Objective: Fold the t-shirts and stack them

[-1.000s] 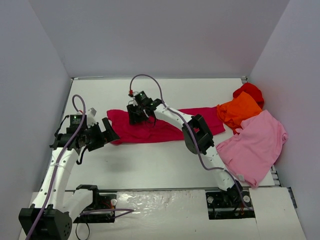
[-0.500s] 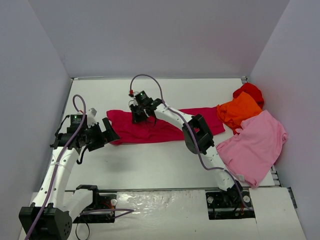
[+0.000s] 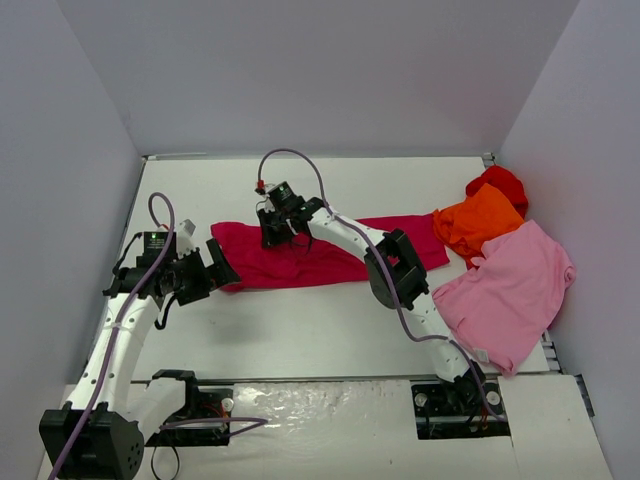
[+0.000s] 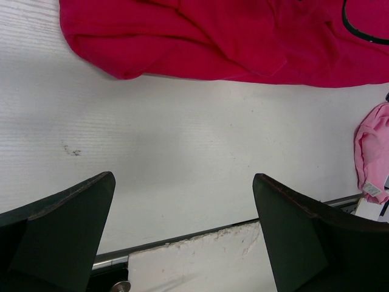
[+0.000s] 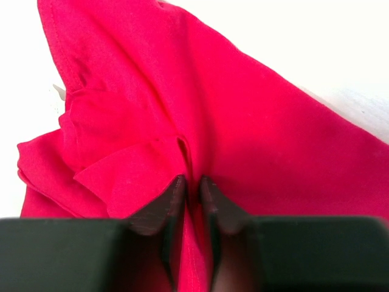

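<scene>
Crimson-magenta t-shirt (image 3: 300, 268) logged as a long, rumpled strip lying on the white table (image 3: 300, 330). Right gripper (image 3: 277, 232) noted at the upper left part of that shirt, jaws drawn nearly together, pinching a raised fold of its cloth (image 5: 255, 140) between the fingertips (image 5: 191, 182). Left gripper (image 3: 215, 265) noted just off the shirt's left end, jaws spread wide, holding nothing; only bare table between its fingers (image 4: 182, 179) in the wrist view, with the shirt's edge (image 4: 243, 42) beyond them. Light pink t-shirt (image 3: 510, 290) noted right of the crimson one, spread loosely. Orange t-shirt (image 3: 480, 222) noted at its right end, bunched. Bright red t-shirt (image 3: 500, 183) noted beyond the orange, farther from the crimson one.
</scene>
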Controlling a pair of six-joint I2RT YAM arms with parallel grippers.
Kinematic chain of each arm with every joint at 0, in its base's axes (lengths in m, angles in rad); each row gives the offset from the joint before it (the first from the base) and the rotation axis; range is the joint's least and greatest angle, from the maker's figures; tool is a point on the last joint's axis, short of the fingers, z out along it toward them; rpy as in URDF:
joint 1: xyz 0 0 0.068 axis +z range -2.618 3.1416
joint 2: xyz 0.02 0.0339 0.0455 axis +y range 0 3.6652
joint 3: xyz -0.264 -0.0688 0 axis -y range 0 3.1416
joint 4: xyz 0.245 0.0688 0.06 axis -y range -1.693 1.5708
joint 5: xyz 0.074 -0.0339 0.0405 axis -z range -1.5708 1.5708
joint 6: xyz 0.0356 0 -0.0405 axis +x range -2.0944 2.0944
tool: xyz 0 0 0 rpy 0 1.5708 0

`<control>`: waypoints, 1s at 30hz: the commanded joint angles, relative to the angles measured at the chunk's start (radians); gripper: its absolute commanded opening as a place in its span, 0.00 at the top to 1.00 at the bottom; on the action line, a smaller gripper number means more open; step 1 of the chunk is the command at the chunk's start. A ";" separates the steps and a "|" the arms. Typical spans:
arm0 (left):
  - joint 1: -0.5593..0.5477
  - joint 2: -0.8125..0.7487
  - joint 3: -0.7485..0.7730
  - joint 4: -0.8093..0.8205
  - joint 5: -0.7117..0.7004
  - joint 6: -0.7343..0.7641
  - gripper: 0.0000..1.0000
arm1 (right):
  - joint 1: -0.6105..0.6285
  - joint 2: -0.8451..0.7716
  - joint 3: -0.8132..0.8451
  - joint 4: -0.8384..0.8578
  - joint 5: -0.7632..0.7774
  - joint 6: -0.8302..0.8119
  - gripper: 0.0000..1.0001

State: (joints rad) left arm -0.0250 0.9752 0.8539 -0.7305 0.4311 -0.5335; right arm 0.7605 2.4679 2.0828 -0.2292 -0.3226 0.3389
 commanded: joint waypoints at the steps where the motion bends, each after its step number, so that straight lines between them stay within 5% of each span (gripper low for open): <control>1: 0.008 0.003 0.021 0.044 0.021 0.001 0.03 | 0.020 -0.131 -0.007 0.013 -0.024 0.002 0.93; 14: 0.008 0.008 0.019 0.049 0.025 0.003 0.03 | 0.036 -0.161 -0.041 0.013 -0.033 0.005 0.94; 21: 0.008 0.016 0.017 0.057 0.029 0.003 0.03 | 0.043 -0.171 -0.072 0.014 -0.048 0.009 0.80; 30: 0.008 0.015 0.014 0.059 0.031 0.003 0.03 | 0.051 -0.181 -0.083 0.013 -0.046 0.007 0.86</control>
State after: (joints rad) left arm -0.0250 0.9894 0.8534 -0.7062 0.4477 -0.5335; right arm 0.8002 2.3953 1.9968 -0.2358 -0.3459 0.3429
